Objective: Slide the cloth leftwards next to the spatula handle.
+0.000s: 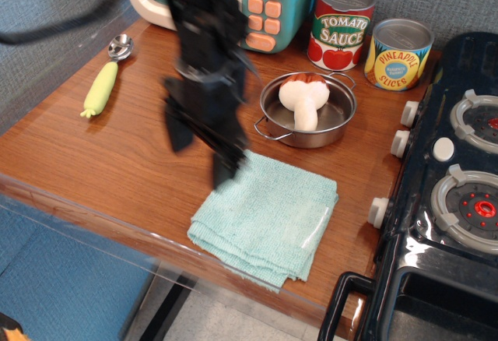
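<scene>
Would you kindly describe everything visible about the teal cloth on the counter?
The cloth is a light teal terry towel, folded into a rough square with layered edges showing along its front-left side. It lies flat on the wooden counter, near the front edge, in front of the steel pan without touching it. The gripper, motion-blurred with jaws apart, hangs at the cloth's back-left corner; whether it touches the cloth cannot be told.

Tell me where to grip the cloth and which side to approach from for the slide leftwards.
Take the cloth at its upper-left corner, coming straight down from above. It lies flat and folded, so only an edge can be pinched; that corner is nearest the gripper, whose fingers are apart, and faces the spatula handle.
</scene>
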